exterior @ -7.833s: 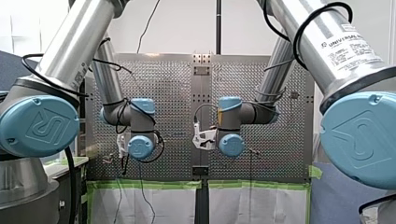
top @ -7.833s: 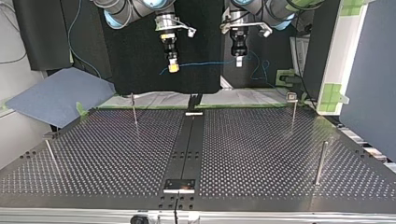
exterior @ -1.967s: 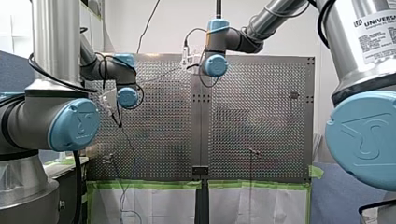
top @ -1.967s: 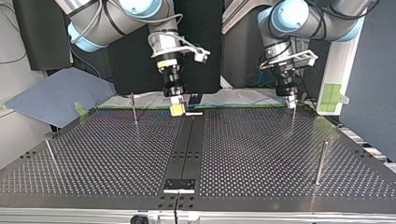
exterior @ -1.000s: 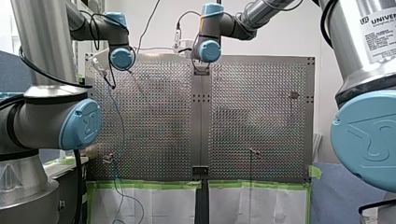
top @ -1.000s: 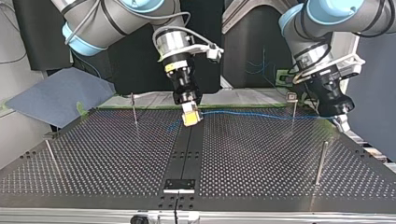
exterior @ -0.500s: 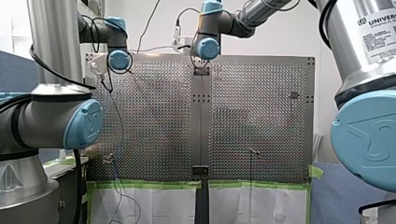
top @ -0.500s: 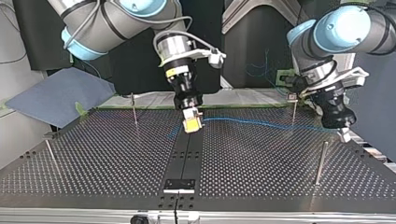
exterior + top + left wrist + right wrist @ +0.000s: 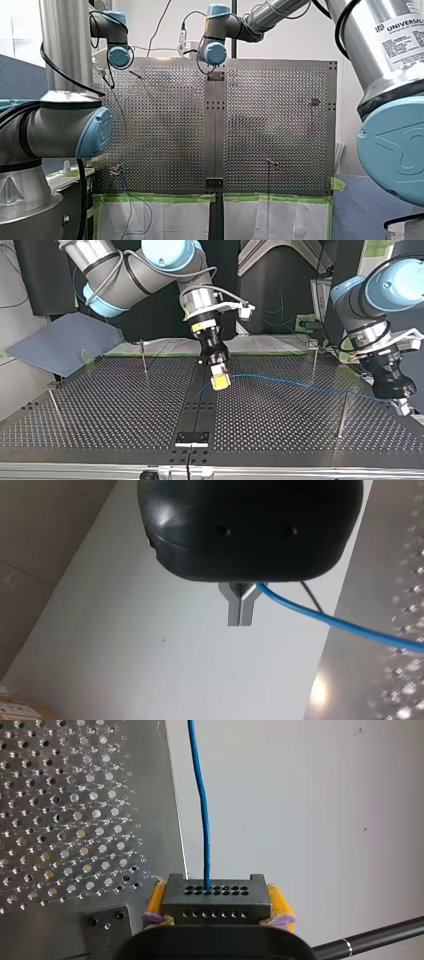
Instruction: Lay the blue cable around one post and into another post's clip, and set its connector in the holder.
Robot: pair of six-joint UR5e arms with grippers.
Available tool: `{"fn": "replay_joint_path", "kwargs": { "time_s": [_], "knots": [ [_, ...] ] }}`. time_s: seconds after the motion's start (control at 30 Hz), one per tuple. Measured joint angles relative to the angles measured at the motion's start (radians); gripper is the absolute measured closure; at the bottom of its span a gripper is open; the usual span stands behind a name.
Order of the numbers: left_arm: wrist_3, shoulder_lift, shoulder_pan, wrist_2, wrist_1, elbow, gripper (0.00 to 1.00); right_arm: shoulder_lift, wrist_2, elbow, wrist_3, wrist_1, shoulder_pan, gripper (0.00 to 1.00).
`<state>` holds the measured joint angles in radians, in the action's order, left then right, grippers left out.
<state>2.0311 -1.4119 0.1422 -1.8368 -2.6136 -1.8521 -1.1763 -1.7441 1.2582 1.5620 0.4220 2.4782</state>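
- My right gripper (image 9: 220,381) hangs above the black middle strip (image 9: 201,407) of the perforated table (image 9: 100,410), tilted, near the far half of the strip in the top view.
- Its yellow pads (image 9: 279,904) stand wide apart on the black connector (image 9: 216,896), one pad on each side, and the face with the holes points away from the gripper.
- The blue cable (image 9: 345,623) comes out of one hole of the connector. In the top view it runs above the table, away from the strip, toward the side of my left arm.
- On this way it crosses the post with the clip (image 9: 313,359) low at its shaft, then the top of the plain post (image 9: 343,415), which stands farther from the strip. I cannot tell if it touches either of them.
- My left gripper (image 9: 401,407) is well apart from the strip, near the table's edge on that side.
- Its metal fingers (image 9: 233,611) are pressed together, and the cable leaves from between them, so it pinches the cable.
- A small black plate (image 9: 192,438) lies at the strip's near end, well apart from the connector.
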Motion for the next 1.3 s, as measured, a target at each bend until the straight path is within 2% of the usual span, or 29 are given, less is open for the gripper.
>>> {"fn": "replay_joint_path", "kwargs": {
  "time_s": [0.17, 0.43, 0.7, 0.9, 1.13, 1.3],
  "knots": [
    [0.001, -0.030, 0.028, 0.014, -0.026, 0.044, 1.00, 0.023, -0.003, -0.027, 0.003, 0.000, 0.001, 1.00],
    [0.001, -0.086, 0.038, 0.018, -0.029, 0.097, 1.00, 0.070, -0.003, -0.075, 0.004, -0.004, 0.003, 1.00],
    [0.024, -0.157, 0.052, 0.024, -0.022, 0.121, 1.00, 0.129, -0.004, -0.135, -0.001, -0.023, 0.003, 1.00],
    [0.041, -0.188, 0.070, 0.039, -0.012, 0.128, 1.00, 0.169, -0.004, -0.172, -0.002, -0.027, 0.000, 1.00],
    [0.043, -0.242, 0.086, 0.065, -0.007, 0.134, 1.00, 0.205, -0.004, -0.191, -0.001, -0.023, -0.003, 1.00],
    [0.051, -0.265, 0.099, 0.084, 0.006, 0.134, 1.00, 0.215, -0.005, -0.193, 0.000, -0.016, -0.014, 1.00]
  ]
}}
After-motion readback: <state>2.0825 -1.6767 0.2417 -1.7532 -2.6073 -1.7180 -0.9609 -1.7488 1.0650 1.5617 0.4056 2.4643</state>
